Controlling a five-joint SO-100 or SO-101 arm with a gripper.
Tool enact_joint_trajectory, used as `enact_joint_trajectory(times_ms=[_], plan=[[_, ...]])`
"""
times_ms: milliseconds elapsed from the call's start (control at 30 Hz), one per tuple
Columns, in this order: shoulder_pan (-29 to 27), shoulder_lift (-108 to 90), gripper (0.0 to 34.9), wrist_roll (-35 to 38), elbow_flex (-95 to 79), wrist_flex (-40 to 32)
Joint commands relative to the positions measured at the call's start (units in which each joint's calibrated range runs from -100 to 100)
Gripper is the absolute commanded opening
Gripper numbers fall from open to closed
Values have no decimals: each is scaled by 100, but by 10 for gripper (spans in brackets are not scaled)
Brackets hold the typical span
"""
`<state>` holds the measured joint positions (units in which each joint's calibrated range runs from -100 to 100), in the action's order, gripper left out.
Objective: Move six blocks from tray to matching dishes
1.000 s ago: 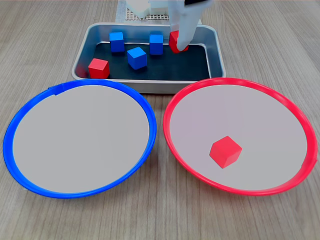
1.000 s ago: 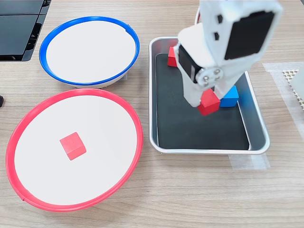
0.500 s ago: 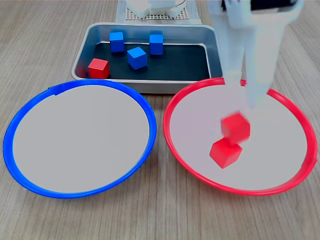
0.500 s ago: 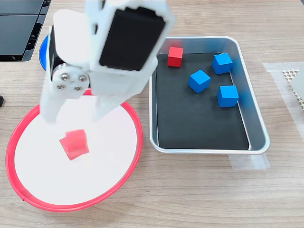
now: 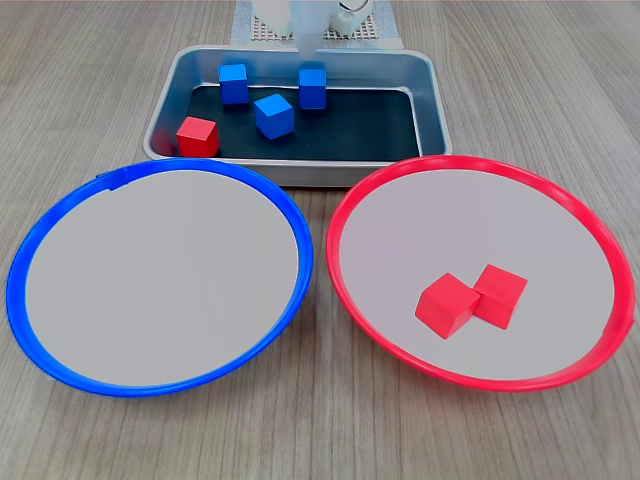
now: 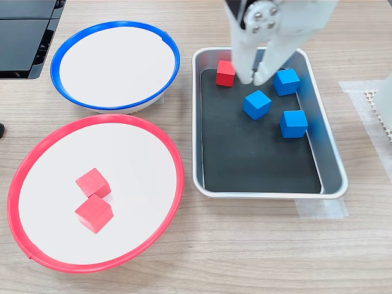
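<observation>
Dropped, a second red block [image 6: 94, 214] lies in the red-rimmed dish [image 6: 174, 160] while the jaws hang apart over the tray [image 6: 331, 160]

A wooden table [image 5: 330, 440] fills both exterior views. Relative to it, a dark flat device [image 6: 24, 37] lies at the second exterior view's top left corner, a white mesh mat [image 6: 376, 104] at its right edge, and clear tape [image 6: 321, 208] sits lower right.

Two red blocks [image 5: 470, 300] touching in red-rimmed dish [image 5: 560, 195]; blue-rimmed dish [image 5: 60, 240] bare.
</observation>
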<state>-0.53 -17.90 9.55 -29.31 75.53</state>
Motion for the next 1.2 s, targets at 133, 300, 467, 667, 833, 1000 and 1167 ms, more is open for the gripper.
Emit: enact_joint_trajectory(times_ms=[133,300,467,667,833,1000,1167], plan=[[-610,-1353,62,479,-2454,78],[-375,-1463,124,508,-2699,53],[-375,-1327,139,542,-2444,152],[-262,-1148,122,1363,-1516,705],[-243,-1165,149,2545,-1452,532],[-309,-1097,152,3394,-1971,12],[-319,-1028,147,3673,-2408,-277]])
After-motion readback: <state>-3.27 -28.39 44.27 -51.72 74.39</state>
